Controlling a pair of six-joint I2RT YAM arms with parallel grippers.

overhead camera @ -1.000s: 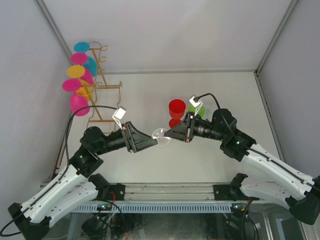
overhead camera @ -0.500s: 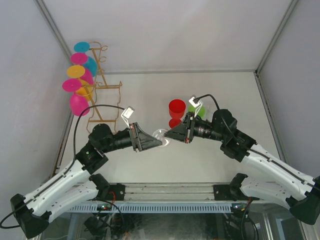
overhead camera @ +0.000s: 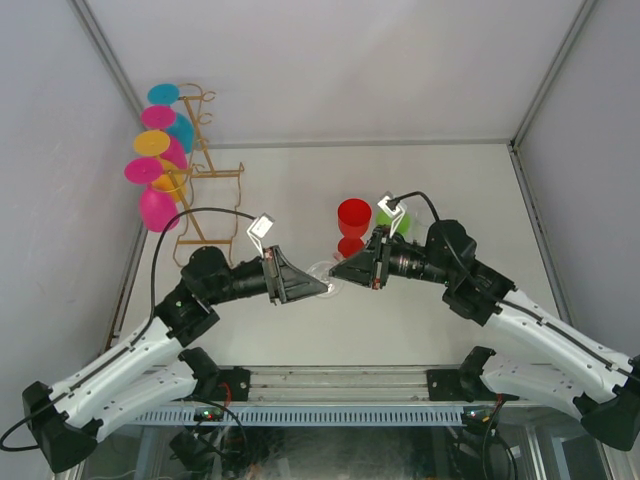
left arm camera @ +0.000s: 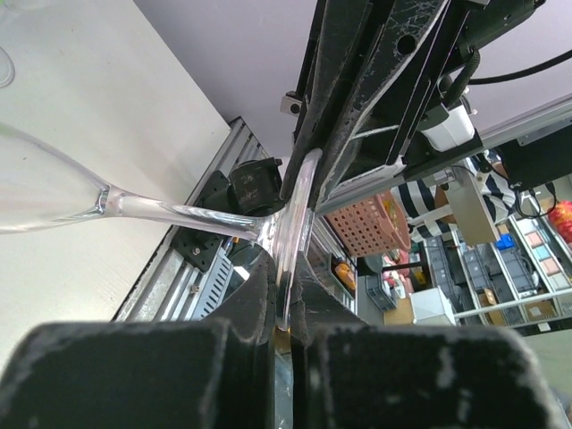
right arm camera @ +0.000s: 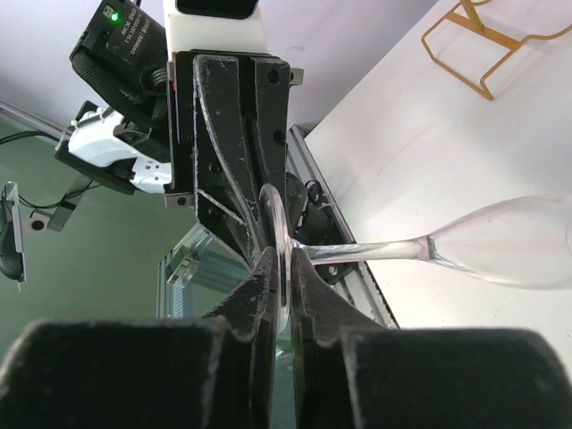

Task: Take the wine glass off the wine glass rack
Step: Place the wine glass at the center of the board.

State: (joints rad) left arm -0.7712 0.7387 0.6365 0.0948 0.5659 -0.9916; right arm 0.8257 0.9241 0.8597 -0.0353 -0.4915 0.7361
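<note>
**Top view.** The wine glass rack [overhead camera: 205, 165] stands at the far left of the table [overhead camera: 450, 180], with coloured glasses [overhead camera: 152, 170] hung on its hooks. A clear wine glass [overhead camera: 322, 270] is off the rack and held mid-table, well apart from it, just in front of a red cup [overhead camera: 352, 218]. The left gripper [overhead camera: 322, 287] and right gripper [overhead camera: 338, 272] meet tip to tip on it.

**Left wrist.** The left jaws are pressed together on the near edge of the foot [left arm camera: 290, 237], which is seen edge-on. The stem [left arm camera: 179, 213] runs out to the left and the bowl [left arm camera: 45, 192] hangs down towards the table. The right gripper's fingers [left arm camera: 344, 98] clamp the opposite edge of the same disc.

**Right wrist.** The same pinch shows from the other side. The right jaws are closed on the foot rim, with the stem leading off to the right.

**Assessment.** This looks like a handover with both arms gripping. Which arm takes the glass I cannot tell.

**To do it well:**
- Both arms hold steady.
- One pincer opens fully and clears the rim before the other moves.
- The retreat runs straight back in the plane of the foot, with no twist.

Any opposed pull or rotation while both are clamped would load the thin disc and the stem joint, the likeliest place to crack. The bowl hangs beneath the foot, so I expect it to sway once a single edge pinch carries it.
</note>
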